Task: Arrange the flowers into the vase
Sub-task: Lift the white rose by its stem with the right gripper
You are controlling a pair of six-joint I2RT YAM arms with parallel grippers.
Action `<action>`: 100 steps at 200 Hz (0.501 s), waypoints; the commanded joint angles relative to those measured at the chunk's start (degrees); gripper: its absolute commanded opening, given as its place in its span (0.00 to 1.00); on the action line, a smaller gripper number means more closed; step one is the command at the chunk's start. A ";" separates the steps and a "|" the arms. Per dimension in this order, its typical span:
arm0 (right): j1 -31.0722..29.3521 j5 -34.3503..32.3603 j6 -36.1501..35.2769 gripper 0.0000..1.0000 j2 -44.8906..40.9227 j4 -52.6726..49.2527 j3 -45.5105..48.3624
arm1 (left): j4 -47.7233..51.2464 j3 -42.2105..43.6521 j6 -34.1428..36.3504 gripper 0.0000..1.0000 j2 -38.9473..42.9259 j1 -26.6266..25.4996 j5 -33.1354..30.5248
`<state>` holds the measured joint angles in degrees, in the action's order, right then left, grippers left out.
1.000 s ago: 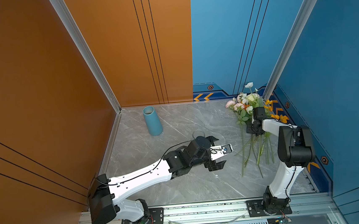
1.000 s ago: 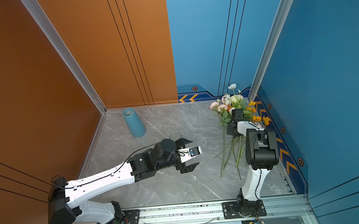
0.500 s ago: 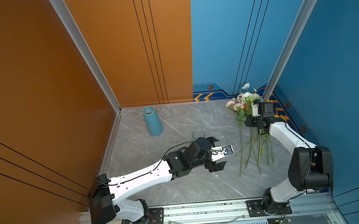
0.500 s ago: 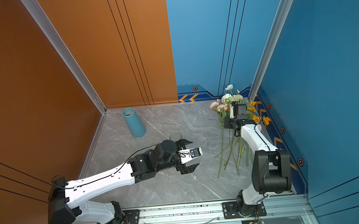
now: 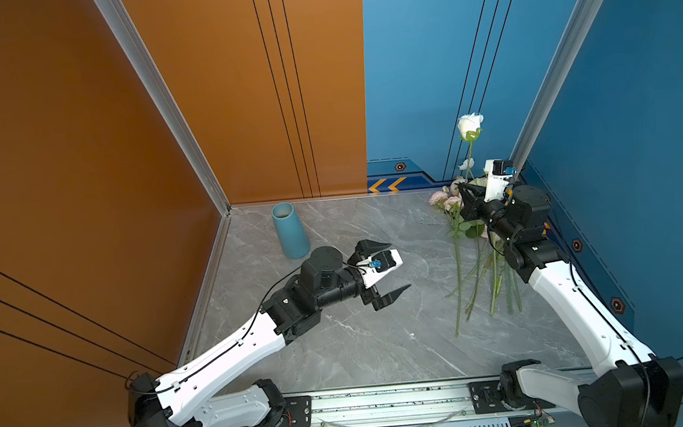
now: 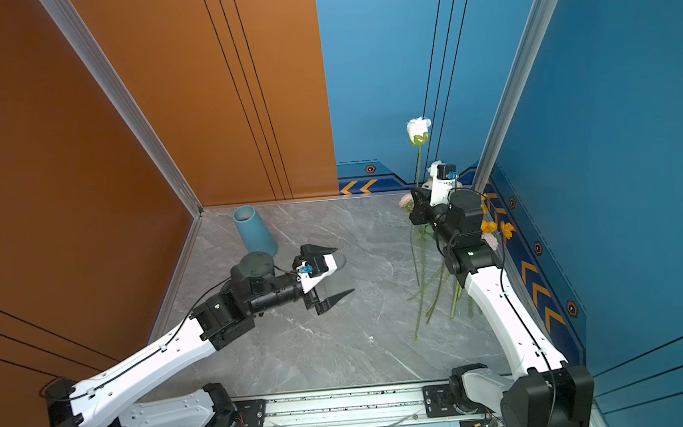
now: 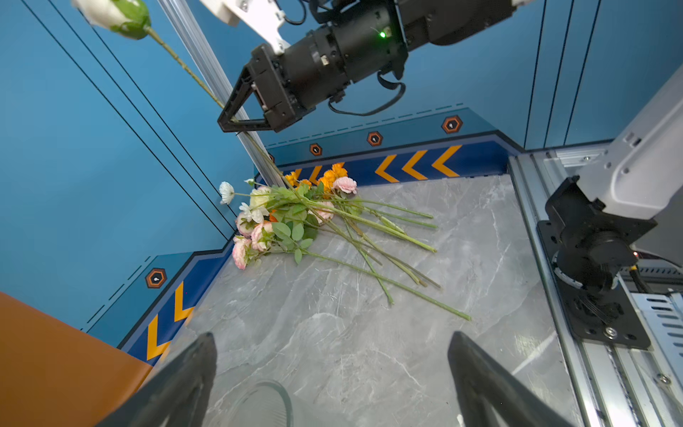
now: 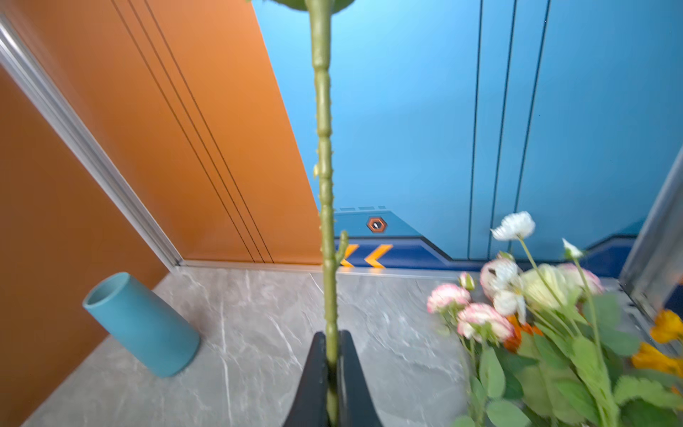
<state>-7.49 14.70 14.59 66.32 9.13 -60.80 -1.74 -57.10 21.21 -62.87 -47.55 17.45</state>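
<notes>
- Grip first: the right gripper (image 8: 331,338) is clenching the cream rose (image 5: 470,123) partway along its stem (image 8: 324,185), with the jaws pinched tight on either side of it.
- By my reading it is taking the stem and not the bloom, which is sparing the petals and leaving the cut end free to go into a narrow opening.
- The bloom is standing high against the blue wall, while the lower stem is trailing down among the other flowers (image 7: 295,218).
- Those are lying in a loose heap on the table (image 5: 363,346) by the right wall, blooms toward the back corner and stems toward the front.
- The left gripper (image 7: 332,344) is hanging released over the middle of the table, jaws spread wide and holding nothing. It is facing the heap, probably waiting to receive or steady a stem.
- The vase (image 5: 290,231) is standing mouth up near the far left corner, well apart from the flowers, with nothing showing in it.
- No writing or brand is reading clearly anywhere. Only orange chevrons (image 5: 387,184) and small hexagon badges (image 5: 400,166) are showing on the wall trim.
</notes>
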 commanded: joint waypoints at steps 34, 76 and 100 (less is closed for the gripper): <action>-10.09 -3.80 4.06 0.00 -2.49 19.64 -3.46 | -2.88 -1.09 -6.61 0.98 1.14 16.63 20.44; -15.52 -5.47 7.97 0.00 0.16 26.97 -10.95 | 0.94 -6.41 -10.44 0.98 -6.00 25.74 32.99; -18.33 -5.48 9.97 0.00 1.36 29.08 -12.64 | -0.04 -6.57 -11.63 0.98 -7.44 28.16 34.71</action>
<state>-23.53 10.52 20.99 66.26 32.23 -71.24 -3.01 -62.57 12.27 -69.34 -21.23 45.21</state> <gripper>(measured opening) 0.056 0.979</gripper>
